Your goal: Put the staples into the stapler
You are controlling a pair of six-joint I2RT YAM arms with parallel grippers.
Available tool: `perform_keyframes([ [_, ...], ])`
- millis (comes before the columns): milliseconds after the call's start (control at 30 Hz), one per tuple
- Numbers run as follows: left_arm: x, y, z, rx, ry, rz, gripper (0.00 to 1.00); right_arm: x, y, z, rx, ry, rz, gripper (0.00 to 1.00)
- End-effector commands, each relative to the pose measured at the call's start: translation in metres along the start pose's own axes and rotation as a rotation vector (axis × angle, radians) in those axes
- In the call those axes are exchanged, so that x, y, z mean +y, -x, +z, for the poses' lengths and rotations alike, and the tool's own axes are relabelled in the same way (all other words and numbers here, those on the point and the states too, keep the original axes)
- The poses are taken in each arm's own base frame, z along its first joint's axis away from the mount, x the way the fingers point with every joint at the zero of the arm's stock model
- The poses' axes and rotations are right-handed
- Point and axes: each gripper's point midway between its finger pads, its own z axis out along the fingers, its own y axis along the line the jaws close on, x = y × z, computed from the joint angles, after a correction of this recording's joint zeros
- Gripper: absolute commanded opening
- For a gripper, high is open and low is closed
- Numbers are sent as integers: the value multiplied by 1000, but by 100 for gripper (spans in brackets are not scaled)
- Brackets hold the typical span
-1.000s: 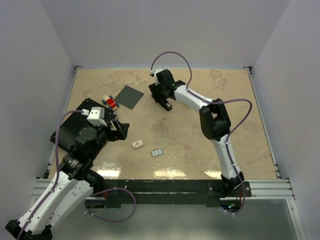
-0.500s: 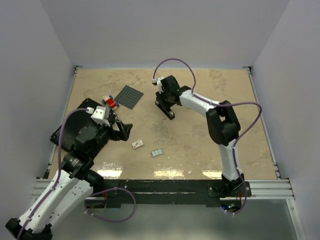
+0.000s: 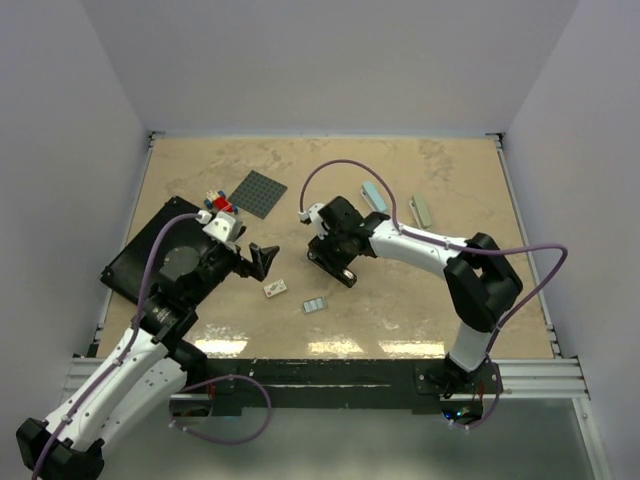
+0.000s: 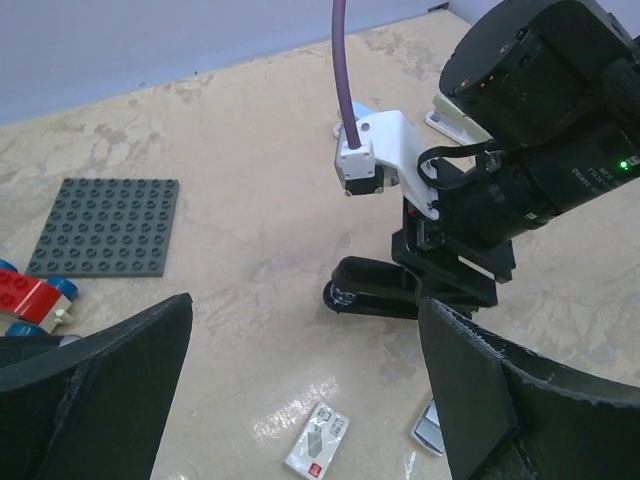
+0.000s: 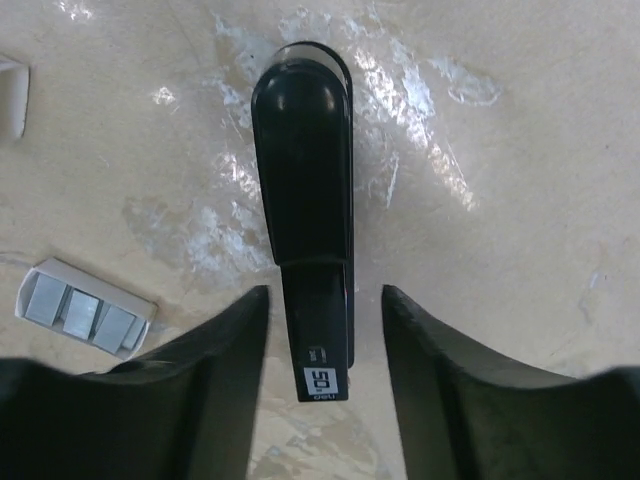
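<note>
The black stapler (image 5: 303, 170) lies flat on the table, also showing in the top view (image 3: 346, 277) and in the left wrist view (image 4: 372, 293). My right gripper (image 5: 322, 296) is open and straddles the stapler's rear end, with a gap on each side. The staples (image 3: 315, 304), pale grey ribbed blocks in a small white holder, lie just in front of the stapler (image 5: 84, 318) (image 4: 430, 432). A little white box (image 3: 275, 288) (image 4: 318, 440) lies to their left. My left gripper (image 3: 264, 259) (image 4: 305, 303) hangs wide open over the box, holding nothing.
A dark grey studded plate (image 3: 258, 192) and toy bricks (image 3: 218, 203) lie at the back left, beside a black tray (image 3: 140, 262) under my left arm. A pale blue strip (image 3: 375, 195) and a grey-green piece (image 3: 422, 210) lie behind the right arm.
My right gripper has come nearer and slightly right from the far middle, the stapler with it, uncovering the two pieces behind. My left gripper has shifted slightly right.
</note>
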Motion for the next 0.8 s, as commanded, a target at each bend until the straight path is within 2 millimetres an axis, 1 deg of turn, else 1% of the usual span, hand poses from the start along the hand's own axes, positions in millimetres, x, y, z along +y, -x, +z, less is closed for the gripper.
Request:
perform_keyframes([
  [0, -3, 31, -3, -118, -34, 133, 100, -5, 20, -36, -75, -35, 1, 61],
  [67, 4, 31, -5, -116, 5, 147, 100, -9, 31, -48, -101, -50, -8, 64],
  [100, 7, 33, -8, -129, 23, 146, 100, -9, 42, -56, -113, -55, -10, 71],
  [133, 13, 34, -11, -132, 52, 171, 100, -11, 46, -59, -112, -55, -21, 73],
  [167, 15, 32, -12, -131, 65, 169, 100, -9, 49, -61, -105, -40, -37, 78],
  [200, 15, 33, -15, -143, 66, 169, 100, -6, 54, -62, -74, -25, -47, 79],
  [233, 22, 32, -17, -148, 104, 162, 100, -5, 57, -62, -65, -14, -48, 82],
  [267, 24, 32, -18, -160, 117, 155, 100, -2, 60, -60, -51, -1, -49, 83],
  [300, 26, 28, -20, -166, 127, 153, 100, 2, 68, -64, -49, 21, -47, 83],
  [333, 27, 29, -21, -175, 133, 152, 100, 6, 67, -55, -26, 42, -44, 83],
  [400, 27, 30, -20, -178, 135, 152, 100, 9, 74, -53, -27, 36, -52, 82],
  [433, 27, 31, -20, -178, 136, 152, 100, 11, 70, -43, 5, 35, -57, 81],
  [500, 27, 29, -18, -164, 135, 152, 100, 16, 72, -38, 30, 36, -63, 79],
  [533, 28, 29, -17, -161, 137, 152, 100, 13, 72, -35, 42, 8, -64, 79],
  [567, 27, 29, -16, -160, 132, 152, 100, 15, 69, -26, 65, -8, -71, 79],
  [633, 27, 28, -14, -154, 132, 151, 99, 18, 73, -22, 68, -22, -81, 75],
  [667, 27, 28, -14, -155, 134, 152, 99, 17, 71, -17, 82, -31, -79, 74],
  [733, 28, 27, -13, -145, 136, 158, 99, 15, 73, -12, 88, -43, -79, 72],
  [767, 28, 26, -13, -145, 133, 158, 100, 11, 73, -9, 93, -72, -76, 71],
])
